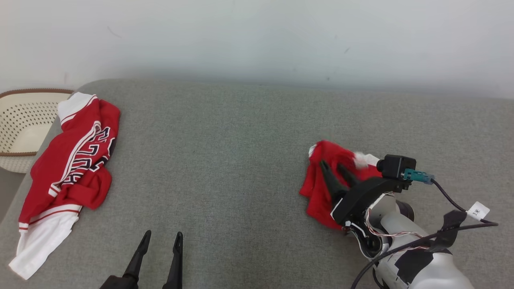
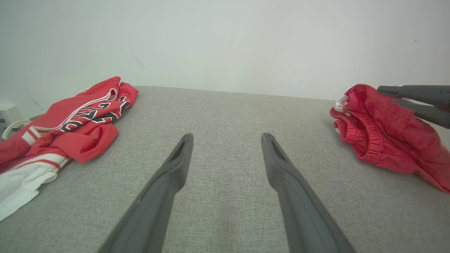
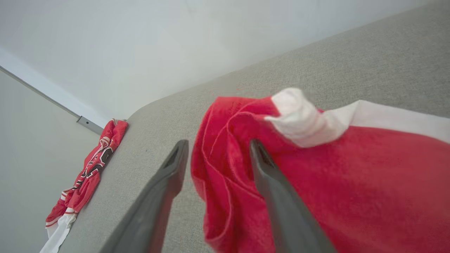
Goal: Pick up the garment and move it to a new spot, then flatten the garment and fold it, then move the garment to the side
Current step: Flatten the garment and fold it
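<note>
Right gripper (image 1: 332, 165) has its fingers spread w/ a fold of the red garment (image 1: 315, 190) between them, not squeezed afaict. Garment's bunched up on the right side of the grey cushion (image 1: 241, 160), white trim on top. Left gripper (image 1: 162, 235) is wide open over bare cushion, front-left. Red/white jersey (image 1: 76, 160) lies far left by a basket (image 1: 24, 120).

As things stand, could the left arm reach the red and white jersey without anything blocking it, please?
Probably yes: the open left gripper hovers over bare grey upholstery beside the jersey, with nothing lying between them. The right gripper is over at the red shorts, well away.
</note>
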Robot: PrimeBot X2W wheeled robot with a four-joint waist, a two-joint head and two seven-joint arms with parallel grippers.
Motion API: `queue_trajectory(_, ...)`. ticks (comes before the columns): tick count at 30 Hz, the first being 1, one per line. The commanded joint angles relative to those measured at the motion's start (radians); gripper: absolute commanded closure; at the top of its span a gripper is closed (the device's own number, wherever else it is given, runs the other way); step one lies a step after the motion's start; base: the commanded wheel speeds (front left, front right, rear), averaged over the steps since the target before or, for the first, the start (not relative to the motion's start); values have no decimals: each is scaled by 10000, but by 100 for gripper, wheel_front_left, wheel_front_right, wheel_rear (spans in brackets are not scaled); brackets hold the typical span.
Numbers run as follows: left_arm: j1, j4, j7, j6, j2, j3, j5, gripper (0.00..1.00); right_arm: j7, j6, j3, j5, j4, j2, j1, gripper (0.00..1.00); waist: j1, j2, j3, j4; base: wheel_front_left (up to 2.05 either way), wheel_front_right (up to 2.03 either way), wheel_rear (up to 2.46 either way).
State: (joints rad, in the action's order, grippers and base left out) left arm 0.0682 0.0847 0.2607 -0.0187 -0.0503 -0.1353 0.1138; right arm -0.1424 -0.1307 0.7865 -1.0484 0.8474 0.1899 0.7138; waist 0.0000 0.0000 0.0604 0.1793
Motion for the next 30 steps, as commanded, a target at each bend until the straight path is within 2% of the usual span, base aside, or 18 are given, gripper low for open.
queue_trajectory(1, -54, 29, 26, -3, -4, 75, -38, 0, -215, -1, 118, -96, -239, 134, 72, 0, 0, 0, -60, -82, 0, 0, 0)
queue_trajectory(5, -150, -18, 26, -13, -6, 140, -86, 0, -573, -1, 291, -301, -949, 465, -84, 0, 0, 0, -134, -262, 0, 0, 0)
queue_trajectory(11, -242, -77, 26, 15, -5, 207, -112, 0, -1000, -1, 103, -382, -2042, 1335, -387, 0, 0, 0, -172, -482, 0, 0, 0)
queue_trajectory(22, -277, -152, 26, -4, -4, 319, -138, 0, -1227, -1, -1069, 300, -2339, 2662, -1238, 0, 0, 0, -179, -668, 0, 0, 0)
queue_trajectory(28, -223, -209, 26, 17, -3, 365, -148, 0, -1236, -1, -1370, 1230, -2017, 2503, -1698, 2, 0, 0, -113, -721, 0, 0, 0)
queue_trajectory(29, -214, -214, 26, 19, -3, 368, -152, 0, -1238, -1, -1367, 1395, -1937, 2419, -1747, 50, 0, 0, -101, -727, 0, 0, 0)
queue_trajectory(30, -199, -218, 26, 22, -3, 370, -158, 0, -1239, -1, -1396, 1541, -1893, 2285, -1788, 73, 0, 0, -87, -730, 0, 0, 0)
